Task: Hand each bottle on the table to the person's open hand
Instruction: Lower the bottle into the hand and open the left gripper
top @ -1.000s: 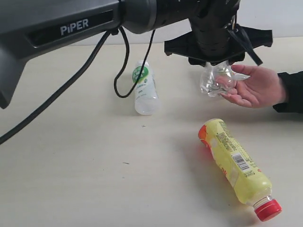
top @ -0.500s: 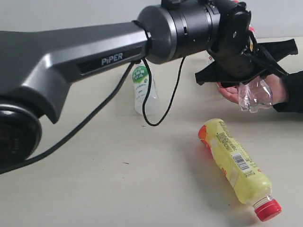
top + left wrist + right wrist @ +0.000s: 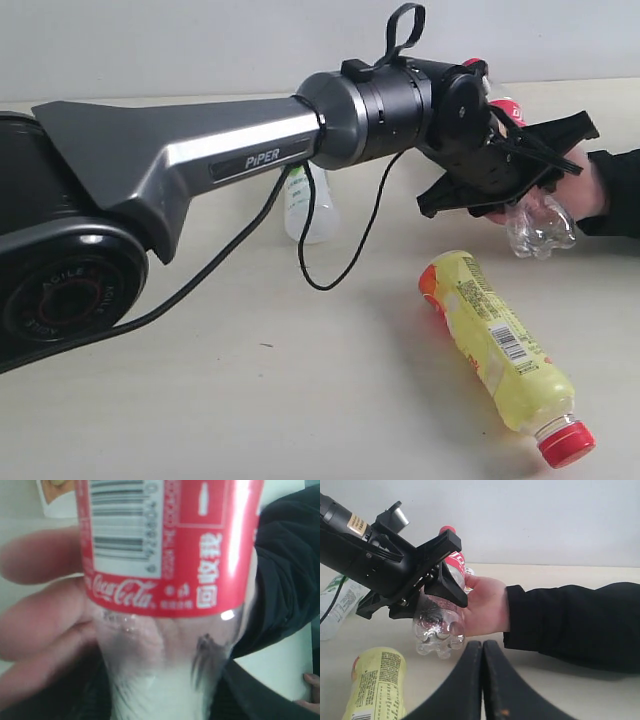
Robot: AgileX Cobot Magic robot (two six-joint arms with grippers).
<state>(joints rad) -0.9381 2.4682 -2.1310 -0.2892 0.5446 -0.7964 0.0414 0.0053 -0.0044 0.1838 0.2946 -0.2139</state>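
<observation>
left gripper (image 3: 510,165) grips red-label bottle (image 3: 540,225) against the person's hand (image 3: 487,605), not yet released; yellow bottle (image 3: 495,345) and green-label bottle (image 3: 320,215) wait on table (image 3: 200,400).

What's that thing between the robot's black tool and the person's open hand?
The clear Coca-Cola bottle with the red label. The left tool grips it, and it sits right in front of the person's open hand. The right wrist view shows this best.
</observation>
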